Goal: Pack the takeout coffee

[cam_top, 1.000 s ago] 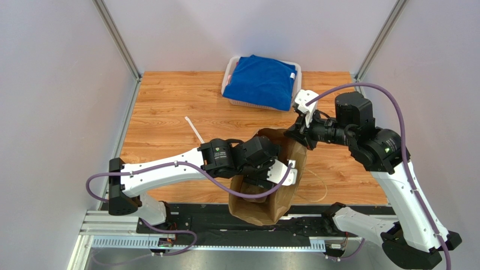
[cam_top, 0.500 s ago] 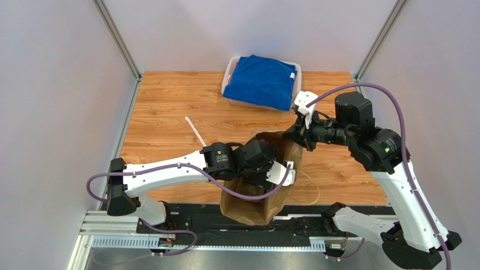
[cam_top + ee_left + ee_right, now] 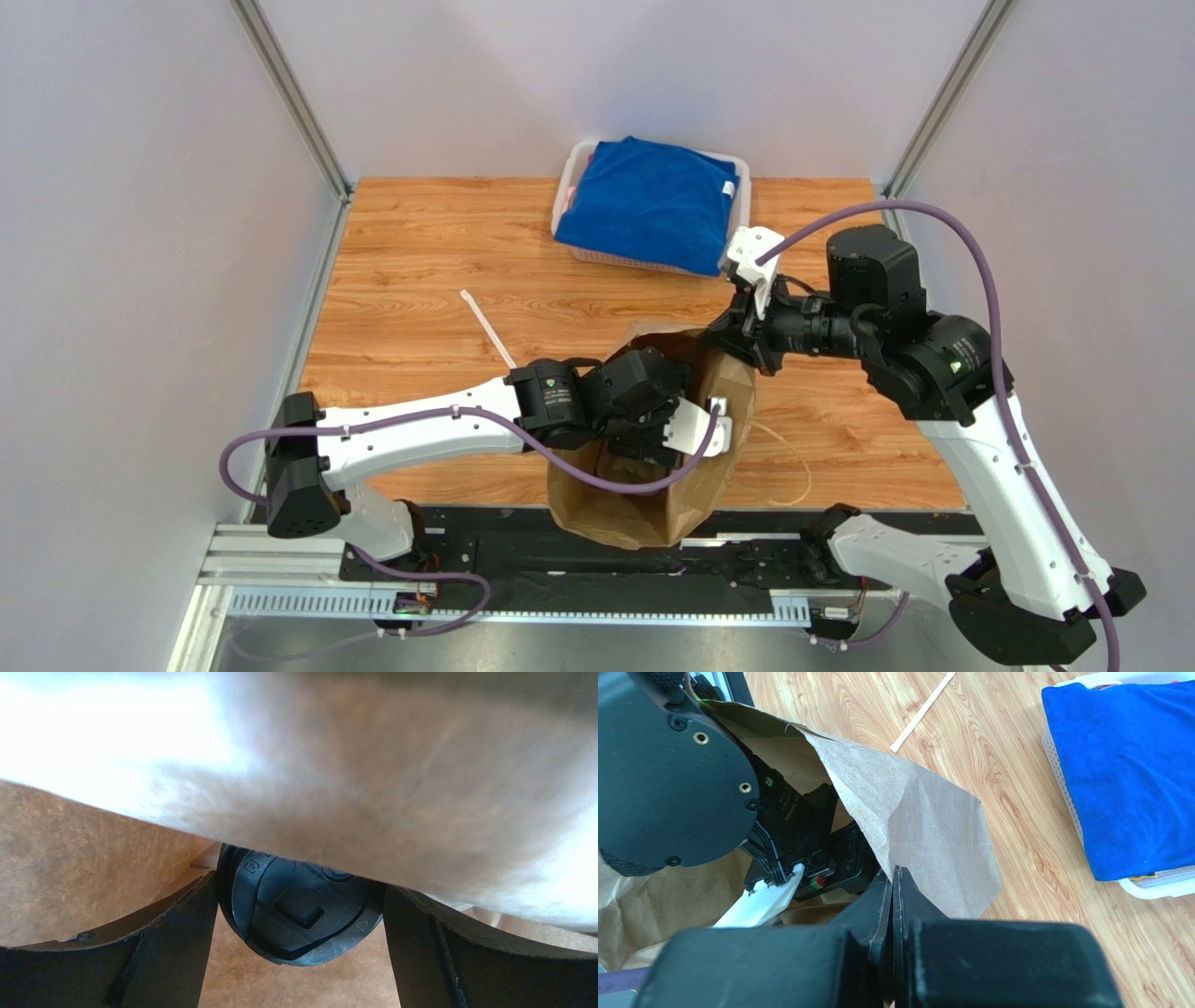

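Brown paper fills most of the left wrist view. The bag (image 3: 624, 515) stands at lower centre of the top view, at the near edge of the table (image 3: 421, 266). Inside it the left pincer (image 3: 300, 897) grasps the coffee (image 3: 302, 918), its 2 fingers (image 3: 175, 952) set against either side of the black lid (image 3: 263, 882); the cup body is hidden. The right pincer (image 3: 894, 882), clenched, pinches the bag's far rim. A pale stick (image 3: 487, 325) lies left of the bag. A blue cloth (image 3: 652, 203) fills a white basket (image 3: 568, 186) at upper centre.

Cup unseen — lid (image 3: 298, 917) half-hidden, bag (image 3: 316, 777) blurred
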